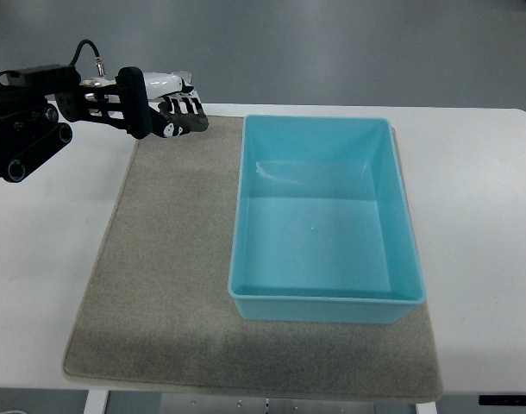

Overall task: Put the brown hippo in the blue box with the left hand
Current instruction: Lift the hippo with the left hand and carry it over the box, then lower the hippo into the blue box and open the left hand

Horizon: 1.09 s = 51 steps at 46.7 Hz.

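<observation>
The left hand (pixel 172 116) hung over the far left corner of the grey mat (pixel 168 285), its black fingers (pixel 187 107) closed around a brown hippo. Its arm came in from the left edge above the white table (pixel 479 181). The blue box (pixel 325 220) sat on the mat's right half, just right of the hand, and its inside looked bare. The brown hippo was in the left hand, not on the table.
</observation>
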{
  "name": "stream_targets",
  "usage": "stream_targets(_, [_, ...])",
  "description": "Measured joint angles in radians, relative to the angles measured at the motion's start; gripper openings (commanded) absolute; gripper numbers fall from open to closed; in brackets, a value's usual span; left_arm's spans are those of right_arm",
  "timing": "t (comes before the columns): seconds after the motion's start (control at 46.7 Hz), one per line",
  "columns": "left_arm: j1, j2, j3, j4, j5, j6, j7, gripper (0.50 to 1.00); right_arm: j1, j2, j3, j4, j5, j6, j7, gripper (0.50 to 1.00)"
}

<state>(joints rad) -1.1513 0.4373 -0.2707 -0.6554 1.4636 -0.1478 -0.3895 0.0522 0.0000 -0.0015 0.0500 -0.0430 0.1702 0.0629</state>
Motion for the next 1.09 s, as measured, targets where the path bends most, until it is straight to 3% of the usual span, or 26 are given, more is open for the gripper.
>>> stream_targets(0.171, [-0.007, 0.014, -0.04, -0.094, 0.0, 0.038, 0.0, 0.536, 0.0, 0.0, 0.0, 0.0, 0.0, 0.0, 0.0, 0.936])
stream_targets(0.792, [-0.002, -0.001, -0.088, -0.361, 0.003, 0.035, 0.0, 0.548, 0.0, 0.0, 0.0, -0.001, 0.0, 0.0, 0.0, 0.936])
stream_targets(0.856, [0.002, -0.003, -0.091, -0.379, 0.003, 0.033, 0.0, 0.585, 0.0, 0.0, 0.0, 0.0, 0.0, 0.0, 0.0, 0.936])
stream_targets(1.049, [0.014, -0.053, -0.089, -0.397, 0.002, 0.022, 0.0, 0.589, 0.0, 0.0, 0.0, 0.0, 0.0, 0.0, 0.0, 0.936])
stream_targets(1.092, [0.016, -0.06, -0.086, -0.397, 0.001, 0.02, 0.0, 0.621, 0.0, 0.0, 0.0, 0.0, 0.0, 0.0, 0.0, 0.936])
